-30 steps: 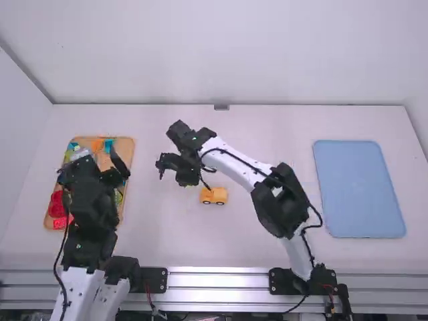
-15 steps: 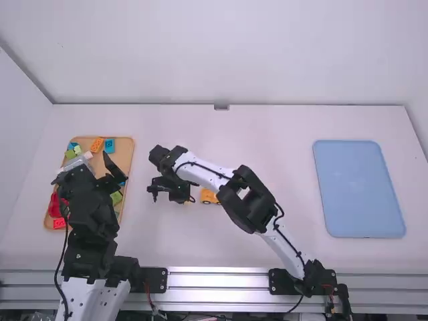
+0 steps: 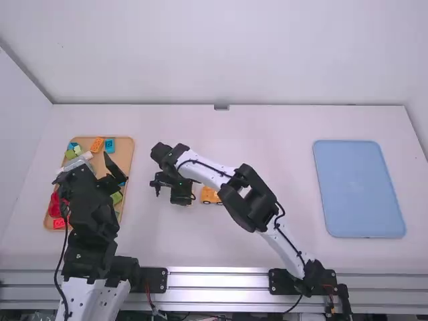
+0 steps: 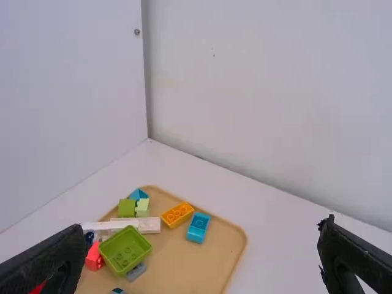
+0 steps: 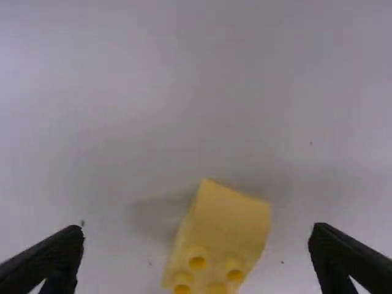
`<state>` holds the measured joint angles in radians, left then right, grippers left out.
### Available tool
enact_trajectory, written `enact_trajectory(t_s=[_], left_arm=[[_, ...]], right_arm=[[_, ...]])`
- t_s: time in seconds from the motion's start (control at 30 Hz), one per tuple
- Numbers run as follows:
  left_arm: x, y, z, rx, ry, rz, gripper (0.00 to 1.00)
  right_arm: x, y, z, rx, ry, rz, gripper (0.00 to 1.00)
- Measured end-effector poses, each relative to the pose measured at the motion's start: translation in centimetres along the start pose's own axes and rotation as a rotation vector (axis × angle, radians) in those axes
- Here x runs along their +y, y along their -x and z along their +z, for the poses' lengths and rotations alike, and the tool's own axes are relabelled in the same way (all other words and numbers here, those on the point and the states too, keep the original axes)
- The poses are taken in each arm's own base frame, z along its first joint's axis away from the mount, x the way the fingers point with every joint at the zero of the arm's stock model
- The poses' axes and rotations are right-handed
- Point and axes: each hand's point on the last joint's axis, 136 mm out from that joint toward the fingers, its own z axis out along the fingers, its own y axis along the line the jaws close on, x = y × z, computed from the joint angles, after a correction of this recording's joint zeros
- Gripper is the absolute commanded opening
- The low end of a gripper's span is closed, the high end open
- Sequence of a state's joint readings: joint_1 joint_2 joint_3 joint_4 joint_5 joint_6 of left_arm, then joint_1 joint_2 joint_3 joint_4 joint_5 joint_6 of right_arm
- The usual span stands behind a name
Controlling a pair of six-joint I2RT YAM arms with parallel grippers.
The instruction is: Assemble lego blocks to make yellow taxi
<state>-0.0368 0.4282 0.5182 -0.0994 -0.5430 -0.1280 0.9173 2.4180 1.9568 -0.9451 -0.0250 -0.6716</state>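
Right wrist view has the yellow block (image 5: 229, 220) between the fingers of the right gripper (image 5: 196, 236). Those fingers are spread wide, with a gap on each side of the block, so they hold nothing. I think they are wide because they have just set the block down and let it go. The block sits a bit crooked between them, so another squeeze could twist it or make it slip.

High view has the little car (image 3: 210, 196) on its wheels. The yellow block and the right gripper are just to the left of the car. Maybe the block is close by so it can go on the car next, with its bumps helping the pieces stick.

The left gripper (image 4: 204, 225) is far to the left of the car, with its fingers wide apart and nothing in them. The wooden tray (image 3: 126, 157) is over there too, maybe to keep spare blocks together.
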Motion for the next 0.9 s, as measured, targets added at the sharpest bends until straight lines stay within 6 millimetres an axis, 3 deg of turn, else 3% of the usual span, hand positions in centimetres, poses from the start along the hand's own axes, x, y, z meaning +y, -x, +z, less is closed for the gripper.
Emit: enact_trajectory(t_s=[0.13, 0.17, 0.3, 0.47, 0.53, 0.63, 0.73, 0.77, 0.8, 0.9], left_arm=[[-3.0, -0.3, -0.3, 0.010, -0.179, 0.108, 0.99], [-3.1, -0.3, -0.3, 0.010, -0.183, 0.111, 0.99], [-4.0, -0.2, 0.0, 0.002, -0.235, 0.154, 0.99], [-6.1, -2.1, 1.6, 0.094, -0.332, 0.257, 0.99], [-7.6, -3.1, 2.8, 0.160, -0.413, 0.317, 0.99], [-10.0, -4.6, 4.5, 0.242, -0.556, 0.400, 0.99], [-12.2, -6.7, 5.6, 0.333, -0.728, 0.475, 0.99], [-13.5, -8.5, 5.7, 0.386, -0.855, 0.530, 0.99], [-13.5, -8.5, 5.7, 0.386, -0.855, 0.530, 0.99], [-15.8, -13.8, 3.4, 0.494, -1.241, 0.667, 0.99]], right_arm=[[-1.7, -0.2, -1.7, 0.002, -0.034, 0.039, 0.99], [-1.8, -0.3, -1.8, 0.001, -0.034, 0.041, 0.99], [-4.4, -0.7, -5.3, -0.088, -0.050, 0.114, 0.98], [-8.6, -0.8, -14.7, -0.350, -0.180, 0.182, 0.98], [-9.6, -1.9, -19.4, -0.459, -0.280, 0.220, 0.98], [-10.3, -3.7, -24.0, -0.582, -0.426, 0.285, 0.99], [-10.1, -6.3, -25.1, -0.641, -0.528, 0.371, 0.98], [-9.5, -7.9, -24.2, -0.642, -0.544, 0.416, 0.99], [-9.5, -7.9, -24.2, -0.642, -0.544, 0.416, 0.99], [-8.7, -11.5, -20.9, -0.671, -0.579, 0.514, 0.99]])
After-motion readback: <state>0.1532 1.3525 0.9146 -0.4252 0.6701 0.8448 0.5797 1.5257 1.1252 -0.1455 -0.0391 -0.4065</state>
